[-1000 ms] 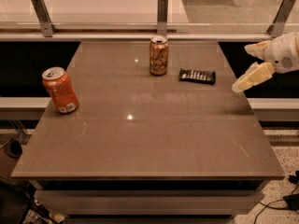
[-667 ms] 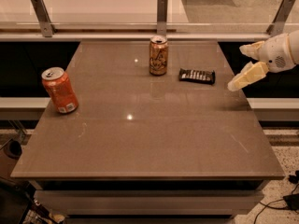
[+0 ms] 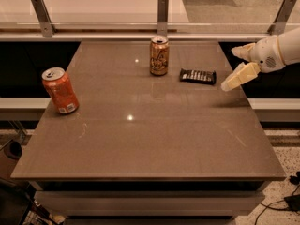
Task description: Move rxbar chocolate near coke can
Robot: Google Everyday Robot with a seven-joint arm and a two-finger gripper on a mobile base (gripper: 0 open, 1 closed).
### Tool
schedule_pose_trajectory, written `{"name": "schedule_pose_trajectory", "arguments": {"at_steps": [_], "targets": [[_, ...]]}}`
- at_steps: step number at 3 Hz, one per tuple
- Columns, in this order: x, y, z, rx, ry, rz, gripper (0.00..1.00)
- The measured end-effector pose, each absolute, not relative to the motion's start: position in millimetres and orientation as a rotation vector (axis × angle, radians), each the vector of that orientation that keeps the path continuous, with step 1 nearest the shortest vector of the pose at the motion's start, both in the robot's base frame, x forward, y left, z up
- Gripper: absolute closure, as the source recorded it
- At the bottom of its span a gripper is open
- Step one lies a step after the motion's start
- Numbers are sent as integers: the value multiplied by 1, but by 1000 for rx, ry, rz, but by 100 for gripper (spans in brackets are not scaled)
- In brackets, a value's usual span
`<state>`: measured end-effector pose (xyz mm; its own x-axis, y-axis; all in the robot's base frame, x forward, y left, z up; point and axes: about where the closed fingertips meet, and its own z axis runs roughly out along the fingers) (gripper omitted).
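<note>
Camera view: gripper (image 3: 229, 69), jaws apart, at table (image 3: 140, 144) right edge beside rxbar chocolate (image 3: 198, 76); coke can (image 3: 60, 90) far left

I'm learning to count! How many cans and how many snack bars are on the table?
Cans: 2, the coke can and the brown-gold can
Snack bars: 1, the rxbar chocolate
Total: 3
The gripper, open, hovers at the table's right edge, holding nothing.

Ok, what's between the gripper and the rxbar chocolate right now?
Nothing but bare table. In the camera view, the gripper hovers open at the table's right edge, and the rxbar chocolate lies just left of it, untouched.
</note>
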<state>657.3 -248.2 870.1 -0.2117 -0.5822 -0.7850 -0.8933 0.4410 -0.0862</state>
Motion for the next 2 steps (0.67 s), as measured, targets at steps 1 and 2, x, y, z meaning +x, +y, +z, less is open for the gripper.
{"name": "schedule_pose_trajectory", "arguments": {"at_steps": [1,2], "targets": [[665,-245,866,-1239,1886,533,0],[676,-234,857,-1248,1852,579,0]]}}
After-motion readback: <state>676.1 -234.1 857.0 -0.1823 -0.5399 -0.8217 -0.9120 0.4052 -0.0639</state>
